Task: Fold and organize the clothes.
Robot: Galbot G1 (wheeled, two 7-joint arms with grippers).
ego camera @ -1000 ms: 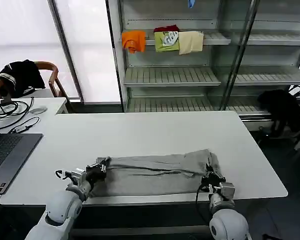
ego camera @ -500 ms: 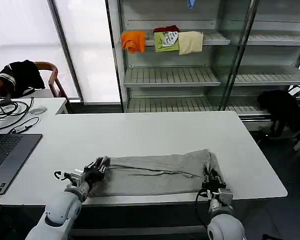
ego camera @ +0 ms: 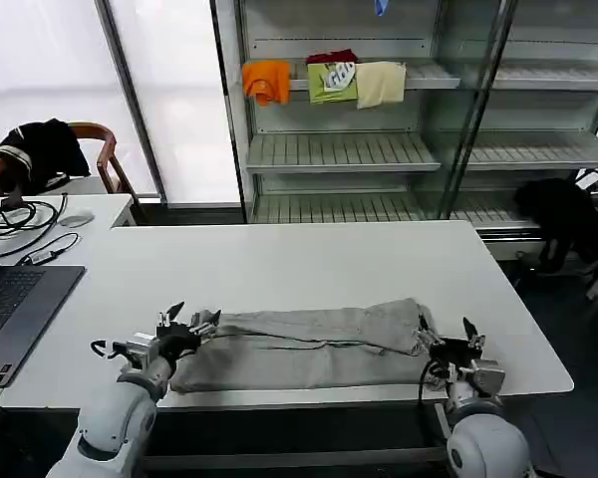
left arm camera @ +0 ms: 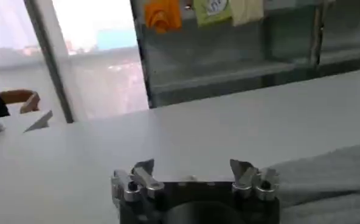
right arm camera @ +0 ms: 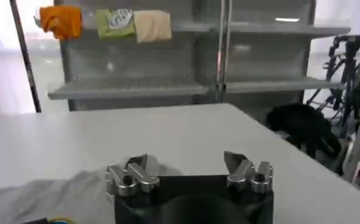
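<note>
A robotics lab or test room dressed up like a clothing shop. Beyond the left gripper [ego camera: 187, 321] and right gripper [ego camera: 448, 342], across a plain white table [ego camera: 289, 264], stands a metal-and-glass shelving unit [ego camera: 419, 110] with slatted shelves, and folded orange, green and cream garments [ego camera: 324, 80] sit up on it like stock. Out past the left gripper there's a desk [ego camera: 65, 214] with a laptop [ego camera: 10, 309], cables and a mouse, and big bright windows [ego camera: 169, 90] behind.
</note>
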